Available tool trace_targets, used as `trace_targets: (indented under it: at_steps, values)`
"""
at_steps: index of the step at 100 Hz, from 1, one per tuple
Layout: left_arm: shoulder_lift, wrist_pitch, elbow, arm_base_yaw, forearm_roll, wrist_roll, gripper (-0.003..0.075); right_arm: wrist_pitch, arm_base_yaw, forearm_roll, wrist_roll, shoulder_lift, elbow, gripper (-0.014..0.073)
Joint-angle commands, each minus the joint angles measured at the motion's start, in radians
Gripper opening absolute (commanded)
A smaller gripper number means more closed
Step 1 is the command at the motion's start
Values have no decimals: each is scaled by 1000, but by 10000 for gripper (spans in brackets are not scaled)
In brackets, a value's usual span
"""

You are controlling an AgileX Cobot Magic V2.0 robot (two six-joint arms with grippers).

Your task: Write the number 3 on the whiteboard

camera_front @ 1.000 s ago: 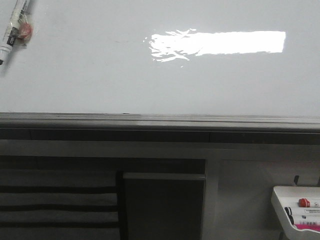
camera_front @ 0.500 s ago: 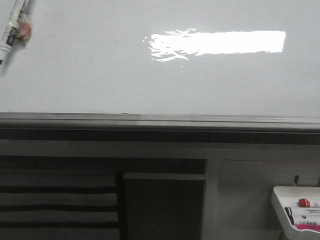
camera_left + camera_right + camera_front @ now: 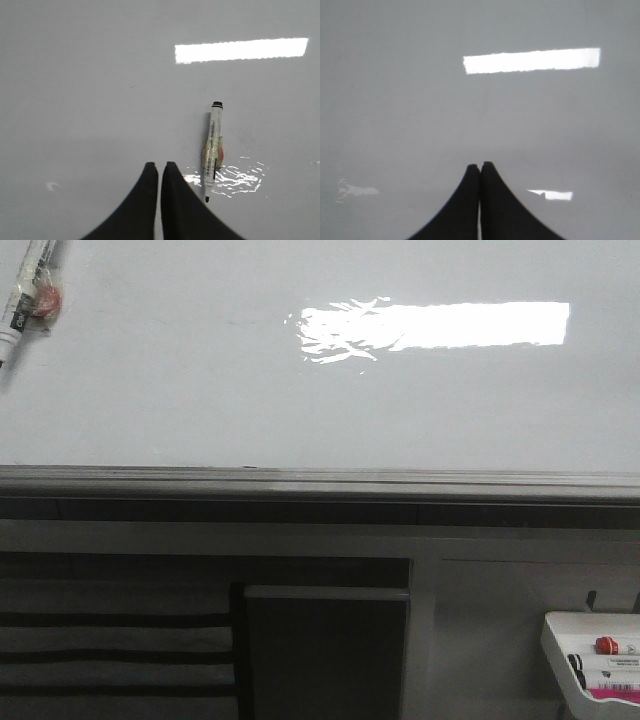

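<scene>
The whiteboard fills the upper half of the front view, glossy white and bare, and no number 3 shows on it. A white marker with a black tip and orange tape lies at its far left corner. Over the board, my left gripper is shut with only a thin slit between the fingers and holds nothing. The marker lies just beside it, apart from the fingers. My right gripper is shut and empty over bare board. Neither arm shows in the front view.
A grey metal rail edges the board's near side. Below it stand a dark cabinet panel and a small white tray holding spare markers at the lower right. Ceiling light glares on the board.
The marker at the far left of the front view sits very slightly higher and further left than before. Nothing else has visibly changed.
</scene>
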Motion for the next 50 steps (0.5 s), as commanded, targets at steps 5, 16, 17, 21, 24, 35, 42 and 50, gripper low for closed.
trace_targets:
  at_steps: [5, 16, 17, 21, 24, 35, 42, 50]
  values:
    - [18, -73, -33, 0, 0, -11, -19, -67, -7, -4, -11, 18, -35, -79]
    - [18, -75, -33, 0, 0, -11, -19, -67, -7, -4, -11, 18, -33, -79]
    - [18, -75, -33, 0, 0, -11, -19, -67, -7, -4, -11, 18, -33, -79]
    - [18, -75, -33, 0, 0, -11, -19, -67, -7, -4, -11, 18, -33, -79]
    - [18, -75, -33, 0, 0, -11, -19, -67, -7, -4, -11, 18, -33, -79]
    - [18, -98, -33, 0, 0, -11, -19, -67, -7, -4, -11, 18, -33, -79]
    - [18, -104, -33, 0, 8, -11, -18, -66, -7, -4, -11, 18, -33, -78]
    - [18, -102, -31, 0, 6, -11, 6, -63, -7, -4, -11, 18, -33, -29]
